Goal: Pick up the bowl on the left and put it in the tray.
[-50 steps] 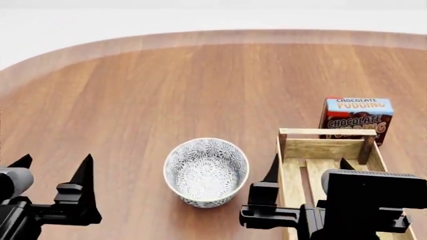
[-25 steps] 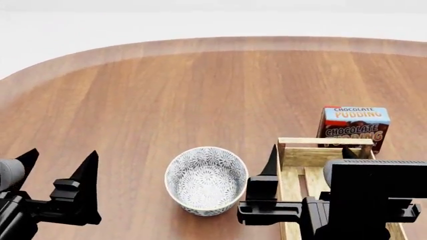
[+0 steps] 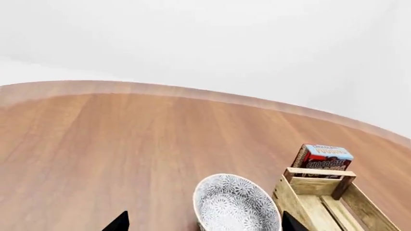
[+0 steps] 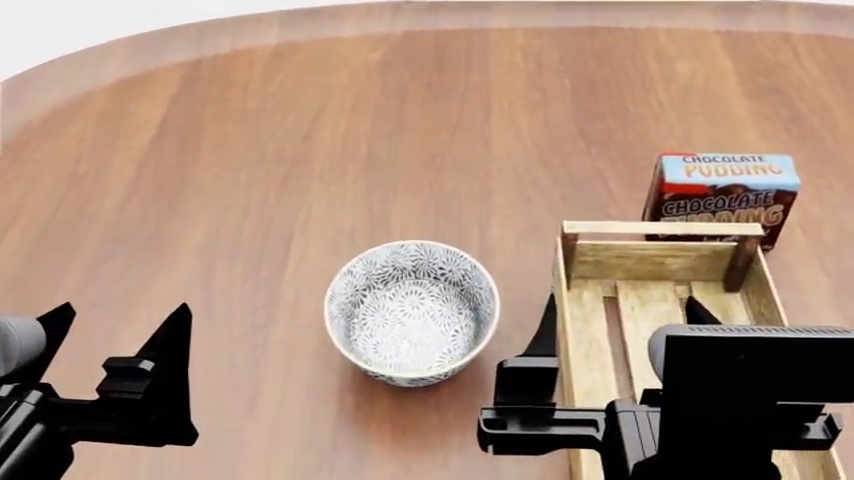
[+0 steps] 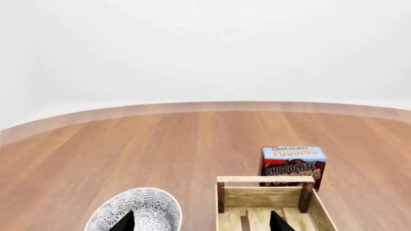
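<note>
The bowl (image 4: pixel 412 312) is sitting upright on the table (image 4: pixel 334 140), just left of the tray (image 4: pixel 654 300). Left gripper (image 4: pixel 114 335) and right gripper (image 4: pixel 621 325) are hovering nearby, jaws apart, holding nothing.

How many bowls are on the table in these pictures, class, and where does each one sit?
1. The bowl stands upright on the wooden table, just left of the tray in the head view, apart from it. The grippers may hide part of the table's near edge.

You have a round-edged wooden table (image 4: pixel 334 130) carrying three things: the bowl (image 4: pixel 412 312), the tray (image 4: pixel 657 300) just beside it, and a chocolate pudding box (image 4: pixel 721 195) standing against the tray's far end.
</note>
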Motion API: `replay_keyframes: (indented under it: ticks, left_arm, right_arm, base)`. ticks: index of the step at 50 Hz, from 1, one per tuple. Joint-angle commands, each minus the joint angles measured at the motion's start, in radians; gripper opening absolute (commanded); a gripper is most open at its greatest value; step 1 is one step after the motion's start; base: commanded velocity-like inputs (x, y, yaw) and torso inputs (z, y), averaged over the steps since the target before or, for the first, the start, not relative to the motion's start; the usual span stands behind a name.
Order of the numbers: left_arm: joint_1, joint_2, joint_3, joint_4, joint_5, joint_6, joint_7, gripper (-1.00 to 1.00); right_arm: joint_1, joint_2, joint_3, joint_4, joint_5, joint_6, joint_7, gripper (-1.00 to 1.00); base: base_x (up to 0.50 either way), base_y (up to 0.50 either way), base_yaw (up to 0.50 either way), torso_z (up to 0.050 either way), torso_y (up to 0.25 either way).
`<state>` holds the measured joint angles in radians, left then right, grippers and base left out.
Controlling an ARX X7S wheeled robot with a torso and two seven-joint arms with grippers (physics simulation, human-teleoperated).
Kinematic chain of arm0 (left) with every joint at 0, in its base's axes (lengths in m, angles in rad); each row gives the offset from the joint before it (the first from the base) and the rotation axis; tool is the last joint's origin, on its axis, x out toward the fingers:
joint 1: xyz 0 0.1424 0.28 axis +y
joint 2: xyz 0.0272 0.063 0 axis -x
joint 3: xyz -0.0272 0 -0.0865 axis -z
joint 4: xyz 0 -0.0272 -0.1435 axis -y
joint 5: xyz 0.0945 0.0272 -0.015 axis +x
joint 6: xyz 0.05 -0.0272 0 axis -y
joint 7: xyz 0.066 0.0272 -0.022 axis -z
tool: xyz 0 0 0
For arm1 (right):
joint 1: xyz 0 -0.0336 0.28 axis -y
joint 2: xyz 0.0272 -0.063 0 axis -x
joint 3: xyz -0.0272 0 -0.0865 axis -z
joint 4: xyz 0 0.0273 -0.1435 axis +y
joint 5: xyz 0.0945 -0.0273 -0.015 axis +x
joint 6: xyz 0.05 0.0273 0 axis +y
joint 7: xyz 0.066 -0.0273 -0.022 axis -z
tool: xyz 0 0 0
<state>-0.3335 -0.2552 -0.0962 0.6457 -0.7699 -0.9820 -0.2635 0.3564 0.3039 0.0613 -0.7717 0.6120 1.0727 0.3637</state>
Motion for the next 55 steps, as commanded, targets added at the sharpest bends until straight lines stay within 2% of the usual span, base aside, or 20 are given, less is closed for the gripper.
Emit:
replay_keyframes:
  ticks: [1, 37, 41, 45, 53, 55]
  left_arm:
    - [0.006, -0.011, 0.010, -0.002, 0.012, 0.019, 0.001, 1.00]
    - [0.034, -0.023, 0.032, -0.035, 0.031, 0.069, 0.002, 1.00]
    - [0.049, -0.029, 0.041, -0.040, 0.047, 0.083, 0.003, 1.00]
    - [0.074, -0.032, 0.051, -0.058, 0.070, 0.113, 0.016, 1.00]
    - [0.114, -0.036, 0.065, -0.090, 0.092, 0.148, 0.034, 1.00]
    - [0.117, -0.036, 0.064, -0.098, 0.093, 0.152, 0.035, 1.00]
  right_arm:
    - [-0.008, 0.008, -0.007, 0.000, -0.005, -0.017, 0.003, 1.00]
    - [-0.023, 0.029, -0.041, 0.040, 0.006, -0.051, -0.023, 1.00]
    - [0.013, 0.039, -0.050, 0.066, -0.002, -0.065, -0.039, 1.00]
    - [0.083, 0.088, -0.133, 0.116, -0.050, -0.087, -0.084, 1.00]
    - [0.341, 0.198, -0.511, 0.342, -0.314, -0.217, -0.217, 1.00]
    - [0.384, 0.197, -0.549, 0.382, -0.330, -0.226, -0.246, 1.00]
  base:
    - [0.00, 0.00, 0.00, 0.000, -0.250]
    - [0.00, 0.00, 0.00, 0.000, -0.250]
    - [0.00, 0.00, 0.00, 0.000, -0.052]
    - [0.00, 0.00, 0.00, 0.000, 0.000]
    - [0.00, 0.00, 0.00, 0.000, 0.000]
    - [0.00, 0.00, 0.00, 0.000, 0.000]
